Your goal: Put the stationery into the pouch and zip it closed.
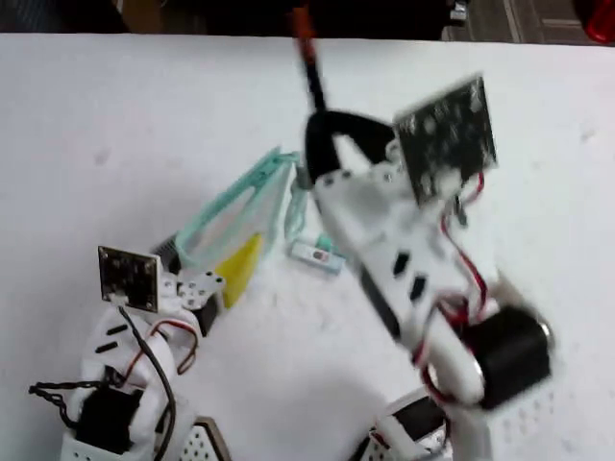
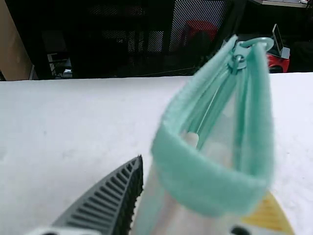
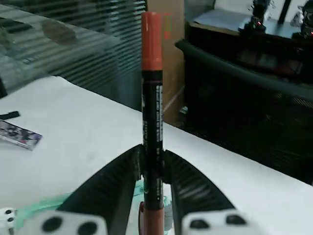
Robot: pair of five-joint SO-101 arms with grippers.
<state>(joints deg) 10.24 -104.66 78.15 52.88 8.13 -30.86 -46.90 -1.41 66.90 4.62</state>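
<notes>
Tabletop (image 1: pixel 115 115): white, carrying the task's things.

Pouch (image 1: pixel 235 206): lies left of the tabletop's centre. It is translucent with mint trim. Its mouth gapes open and the zip slider (image 2: pixel 239 59) sits at the far end, so zipping is not done. Your left pincer (image 1: pixel 192 274) is clamped on its near end.

Marker (image 3: pixel 151 73): black body, orange cap. Your right pincer (image 3: pixel 152 166) grips it tightly above mid-tabletop, cap toward the far edge. It is not yet stowed.

Yellow item (image 1: pixel 240 264): a finger of your left pincer, outside the pouch.

Small white item (image 1: pixel 317 254): on the tabletop just beside the pouch, outstanding.

Judgement: loading is partway.
</notes>
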